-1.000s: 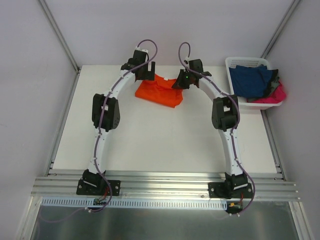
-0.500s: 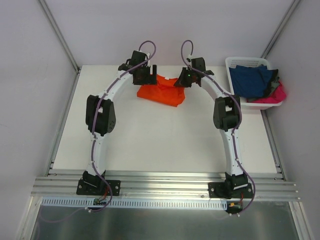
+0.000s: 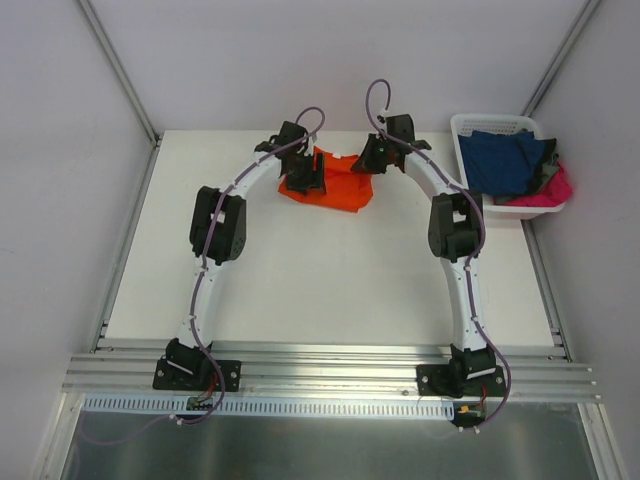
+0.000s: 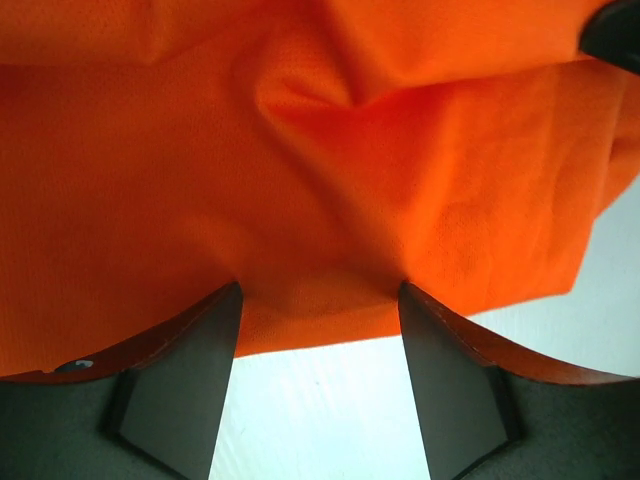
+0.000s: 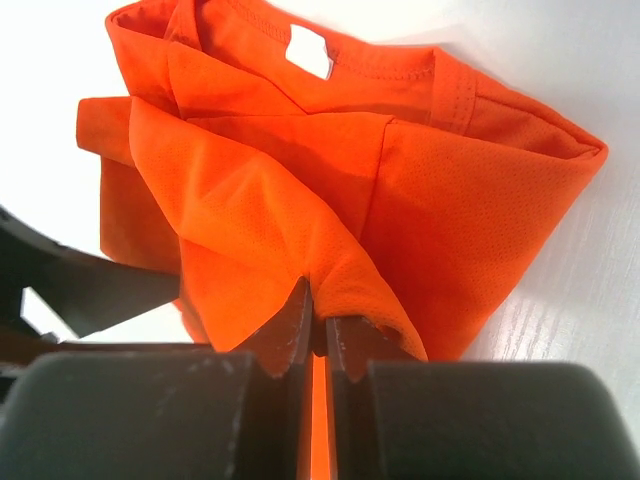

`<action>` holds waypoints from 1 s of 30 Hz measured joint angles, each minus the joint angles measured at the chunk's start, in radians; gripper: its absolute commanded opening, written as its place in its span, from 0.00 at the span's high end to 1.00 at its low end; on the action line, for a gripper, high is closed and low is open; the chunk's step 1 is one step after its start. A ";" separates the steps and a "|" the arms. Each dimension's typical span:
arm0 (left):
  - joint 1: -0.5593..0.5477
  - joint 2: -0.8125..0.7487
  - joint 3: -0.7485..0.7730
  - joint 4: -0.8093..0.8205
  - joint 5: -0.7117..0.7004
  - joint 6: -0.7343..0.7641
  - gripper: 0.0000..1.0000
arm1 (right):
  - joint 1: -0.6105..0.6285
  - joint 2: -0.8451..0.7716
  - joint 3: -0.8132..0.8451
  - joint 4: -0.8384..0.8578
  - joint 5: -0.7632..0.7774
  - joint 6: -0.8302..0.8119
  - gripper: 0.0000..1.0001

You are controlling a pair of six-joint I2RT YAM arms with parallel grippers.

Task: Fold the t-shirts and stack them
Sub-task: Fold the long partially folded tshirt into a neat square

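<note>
At the far edge of the white table [image 3: 330,290], toward twelve o'clock in the overhead view, a bright orange t-shirt [image 3: 340,188] is seen bunched into a small heap. Bare tabletop is left all along the nine o'clock side, and a wide bare stretch is left at six o'clock, between the heap and the arm bases.

The left gripper [image 3: 305,178] is set at the heap's nine o'clock edge. Through its wrist camera its two fingers [image 4: 185,370] are shown apart, with the shirt's hem lying across the gap between their tips and white table visible below it.

The right gripper [image 3: 366,160] is placed at the heap's two o'clock corner. Through its own camera the jaws are shown pressed together, clamped on a raised fold of the orange cloth. Beyond that fold the collar and a small white neck label [image 5: 308,50] are seen at twelve o'clock, and the shirt's outer edge is laid on the table at three o'clock, with bare surface past it.

At two o'clock on the table, close to the right wall, a white basket [image 3: 468,124] is stood, well apart from the orange heap. A navy t-shirt [image 3: 505,160] is heaped inside it, and a pink t-shirt [image 3: 548,190] is bunched at its four o'clock corner.
</note>
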 measured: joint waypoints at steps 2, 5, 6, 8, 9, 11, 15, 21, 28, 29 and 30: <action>0.000 0.021 0.013 0.000 0.010 -0.008 0.37 | -0.001 0.000 0.000 0.000 0.000 0.000 0.97; 0.001 0.034 0.023 0.002 0.031 -0.016 0.37 | -0.003 0.000 0.000 0.000 0.001 0.003 0.62; 0.001 0.034 0.024 0.002 0.037 -0.017 0.37 | -0.003 0.000 0.000 -0.001 0.004 0.003 0.52; 0.000 0.034 0.023 0.003 0.053 -0.019 0.38 | -0.005 0.000 0.000 -0.002 0.013 0.009 0.16; 0.000 0.034 0.018 0.005 0.060 -0.020 0.38 | -0.006 0.000 0.000 -0.002 0.015 0.003 0.08; 0.000 0.029 -0.003 0.017 0.073 -0.021 0.38 | -0.009 0.000 0.000 -0.002 0.015 0.003 0.00; -0.002 -0.037 -0.118 0.043 0.095 -0.023 0.39 | -0.015 -0.026 -0.022 -0.004 0.013 0.001 0.03; -0.019 -0.143 -0.288 0.031 0.117 -0.038 0.41 | -0.019 -0.153 -0.113 0.007 -0.024 0.047 0.01; -0.043 -0.232 -0.422 0.017 0.113 -0.038 0.46 | -0.017 -0.322 -0.278 0.036 -0.094 0.110 0.01; -0.048 -0.247 -0.443 0.015 0.109 -0.037 0.43 | -0.016 -0.335 -0.295 0.037 -0.101 0.117 0.01; -0.052 -0.262 -0.461 0.010 0.105 -0.035 0.39 | -0.016 -0.346 -0.312 0.038 -0.106 0.122 0.01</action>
